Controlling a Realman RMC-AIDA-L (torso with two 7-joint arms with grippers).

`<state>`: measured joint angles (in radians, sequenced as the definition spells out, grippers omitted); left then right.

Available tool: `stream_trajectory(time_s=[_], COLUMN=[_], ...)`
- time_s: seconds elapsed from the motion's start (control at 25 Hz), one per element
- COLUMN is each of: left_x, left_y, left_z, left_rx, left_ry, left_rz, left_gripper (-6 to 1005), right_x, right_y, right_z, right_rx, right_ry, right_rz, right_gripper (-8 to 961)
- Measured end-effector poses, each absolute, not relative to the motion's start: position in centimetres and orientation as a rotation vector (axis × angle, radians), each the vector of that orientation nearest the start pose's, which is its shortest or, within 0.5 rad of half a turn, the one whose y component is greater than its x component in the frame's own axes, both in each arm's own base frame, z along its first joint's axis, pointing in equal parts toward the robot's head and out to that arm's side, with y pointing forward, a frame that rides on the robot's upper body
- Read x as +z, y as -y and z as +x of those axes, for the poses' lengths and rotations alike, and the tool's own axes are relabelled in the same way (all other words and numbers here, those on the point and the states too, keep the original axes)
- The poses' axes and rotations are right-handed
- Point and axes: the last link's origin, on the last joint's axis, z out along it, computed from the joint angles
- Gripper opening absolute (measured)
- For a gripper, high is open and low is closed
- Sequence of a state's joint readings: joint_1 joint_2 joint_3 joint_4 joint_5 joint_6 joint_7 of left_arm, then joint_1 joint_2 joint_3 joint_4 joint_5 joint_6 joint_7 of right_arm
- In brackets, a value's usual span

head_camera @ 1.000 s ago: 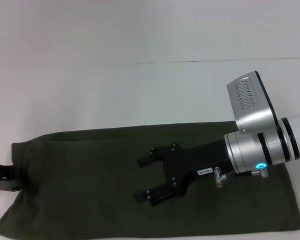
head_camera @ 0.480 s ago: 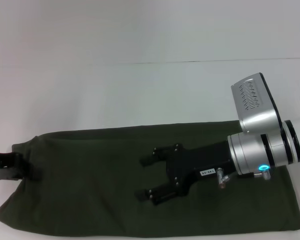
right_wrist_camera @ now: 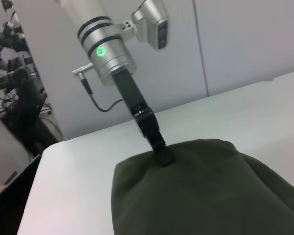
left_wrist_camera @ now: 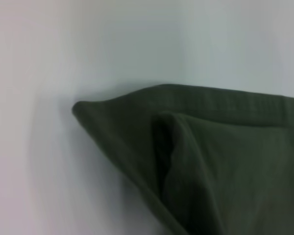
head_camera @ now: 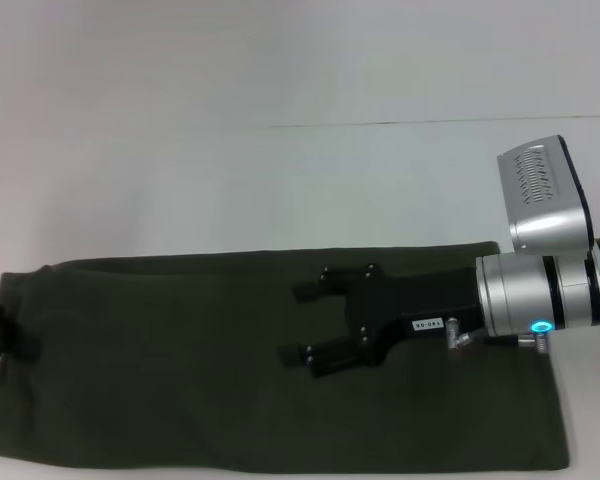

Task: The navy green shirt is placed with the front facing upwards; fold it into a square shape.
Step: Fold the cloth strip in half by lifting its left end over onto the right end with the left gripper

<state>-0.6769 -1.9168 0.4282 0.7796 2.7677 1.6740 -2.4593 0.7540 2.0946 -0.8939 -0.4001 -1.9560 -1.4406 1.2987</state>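
The navy green shirt (head_camera: 180, 370) lies folded into a long band on the white table (head_camera: 280, 180). Its left end is pinched by the left gripper (right_wrist_camera: 162, 152). The right gripper (head_camera: 315, 322) is held above the middle, jaws spread wide, nothing gripped.

White desk (head_camera: 280, 190) fills upper frame, thin seam line across it. Right wrist view: grey wall panels (right_wrist_camera: 245, 44) upper right, tangled black cables (right_wrist_camera: 14, 93) at left edge.

From here, only one bit of writing shows: a small white sticker (head_camera: 427, 325) with dark characters on the black body of the right gripper (head_camera: 315, 322), too tiny to read. Nothing legible appears anywhere else.
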Motion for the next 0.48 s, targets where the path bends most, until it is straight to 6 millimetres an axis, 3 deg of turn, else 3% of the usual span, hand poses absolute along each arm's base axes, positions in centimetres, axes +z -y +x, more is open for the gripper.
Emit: stream_trajectory(time_s=[0.48], left_x=[13.9], left_y=[-35.0], left_z=[-33.0], left_rx=[0.036], left_ry=[1.857], left_rz=[-1.984], left_gripper=[57], right_x=[-6.9], right_y=[-34.9], right_z=[20.7], right_rx=[0.639], right_ry=[-0.476], right_rz=[-2.948], right_gripper=[945])
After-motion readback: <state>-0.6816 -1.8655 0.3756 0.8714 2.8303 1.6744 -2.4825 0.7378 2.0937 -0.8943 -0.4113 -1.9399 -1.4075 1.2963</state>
